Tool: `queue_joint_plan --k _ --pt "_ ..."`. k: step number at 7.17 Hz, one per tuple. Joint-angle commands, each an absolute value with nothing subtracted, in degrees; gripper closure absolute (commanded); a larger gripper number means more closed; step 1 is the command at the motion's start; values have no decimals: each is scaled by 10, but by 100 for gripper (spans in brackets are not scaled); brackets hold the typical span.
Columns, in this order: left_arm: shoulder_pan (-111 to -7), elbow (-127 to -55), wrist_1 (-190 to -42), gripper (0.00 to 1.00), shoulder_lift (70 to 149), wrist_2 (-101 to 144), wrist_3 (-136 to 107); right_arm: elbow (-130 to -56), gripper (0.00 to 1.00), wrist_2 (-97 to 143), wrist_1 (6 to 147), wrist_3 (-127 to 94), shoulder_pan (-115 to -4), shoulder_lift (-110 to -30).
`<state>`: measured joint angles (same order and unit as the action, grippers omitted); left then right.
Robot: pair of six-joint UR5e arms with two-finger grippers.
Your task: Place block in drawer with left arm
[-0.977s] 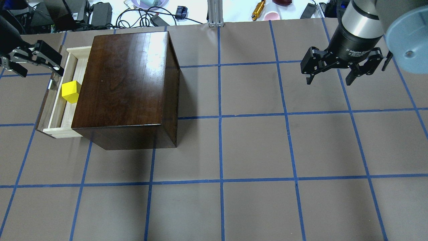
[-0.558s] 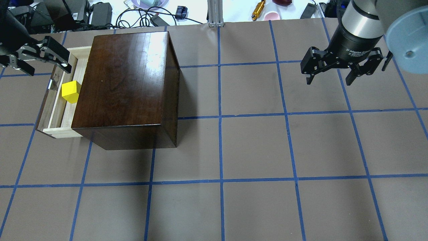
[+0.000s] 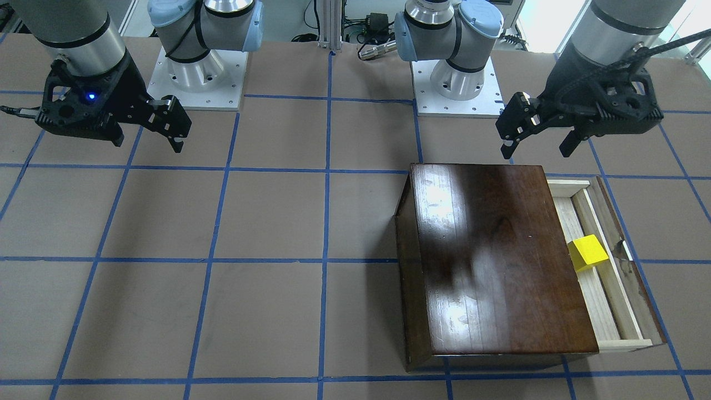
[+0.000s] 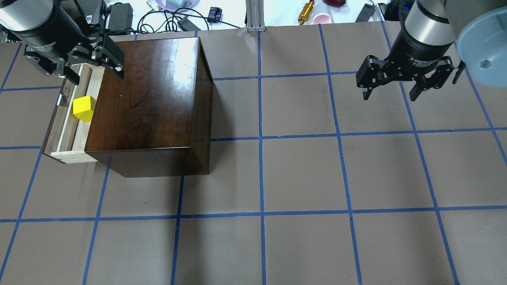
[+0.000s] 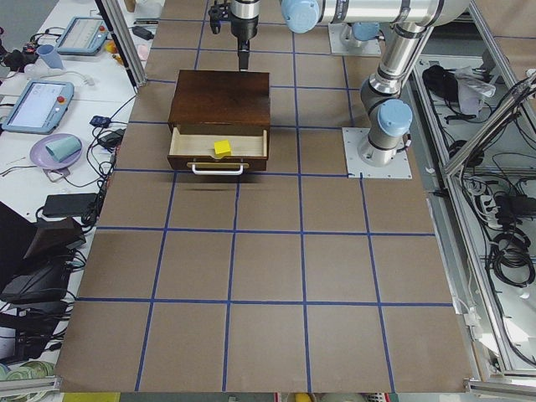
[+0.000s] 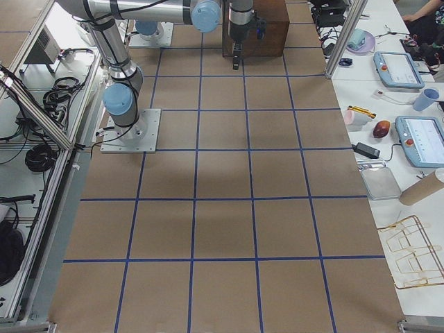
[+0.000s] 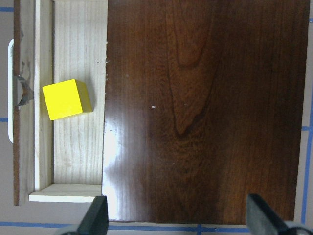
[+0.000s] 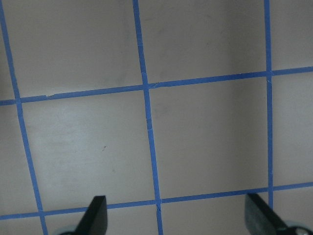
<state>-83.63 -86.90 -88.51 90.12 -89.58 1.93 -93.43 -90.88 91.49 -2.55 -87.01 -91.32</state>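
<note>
The yellow block [image 4: 84,108] lies in the open drawer [image 4: 70,132], which is pulled out of the dark-brown cabinet [image 4: 150,103]. It rests by the drawer's front wall, nothing holding it. It shows in the front view [image 3: 589,253] and the left wrist view [image 7: 66,99]. My left gripper [image 4: 97,75] is open and empty. It hangs above the drawer's upper end and the cabinet's corner, well apart from the block. In the front view the left gripper [image 3: 535,150] sits just past the cabinet's top edge. My right gripper [image 4: 390,95] is open and empty over bare table.
The drawer's silvery handle [image 7: 11,98] sticks out past its dark front panel. Brown table with a blue tape grid [image 4: 261,138]. Cables and small items [image 4: 174,16] lie beyond the table's top edge. Both arm bases [image 3: 194,78] stand behind the cabinet in the front view.
My left gripper moved right in the overhead view, from beside the drawer's front to above its upper end and the cabinet corner. The block and right arm stayed put.
</note>
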Motion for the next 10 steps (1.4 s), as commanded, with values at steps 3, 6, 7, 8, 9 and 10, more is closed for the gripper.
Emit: queue_joint_plan --k 3,6,7,8,9,10 --pt "-890 -834 -984 0 927 -920 -11 -934 0 -909 915 -25 -870 -913" --pt "-891 -848 -990 0 911 -922 -15 -934 0 -910 915 -25 -870 -913" --pt "-891 -849 -990 0 909 -922 -85 -934 0 -909 915 -25 -870 -913" --pt "-891 -850 -990 0 911 -920 -92 -934 0 -909 915 -25 -870 -913" --pt "-890 -850 -983 0 916 -918 -75 -934 0 -909 915 -25 -870 -913" --pt "-888 -850 -979 0 915 -916 -69 -934 0 -909 915 -25 -870 -913"
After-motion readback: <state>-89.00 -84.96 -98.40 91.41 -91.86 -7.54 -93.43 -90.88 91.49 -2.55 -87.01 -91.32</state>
